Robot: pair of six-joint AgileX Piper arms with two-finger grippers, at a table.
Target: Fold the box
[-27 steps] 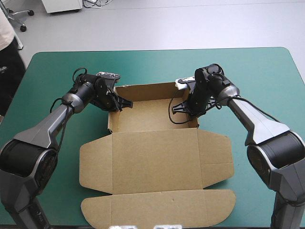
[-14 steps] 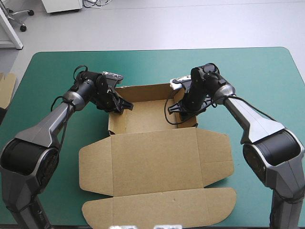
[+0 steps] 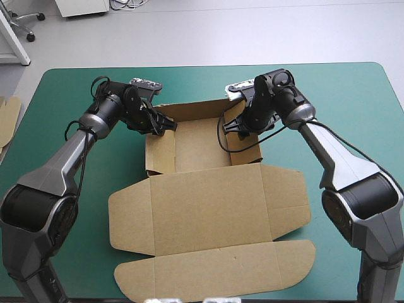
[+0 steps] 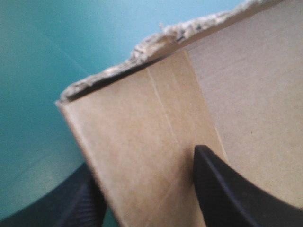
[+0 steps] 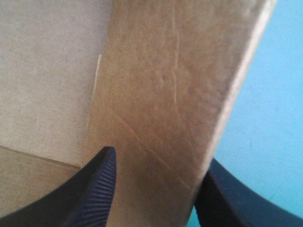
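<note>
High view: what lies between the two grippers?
The box lies there, in the high view: its floor and far wall, between the left gripper and the right gripper, each part open around a side wall.

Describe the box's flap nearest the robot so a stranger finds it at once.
On the teal-green table lies the brown box, walls raised at its far end. Its panel nearest the robot is the flap: lying flat, widest, both ends rounded, unlike the short side flaps.

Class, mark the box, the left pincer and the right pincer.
box (image 3: 208, 202): high view, flat middle panel.
left pincer (image 4: 142, 161): left wrist view, midway between fingertips.
right pincer (image 5: 161, 156): right wrist view, midway between fingertips.
</note>
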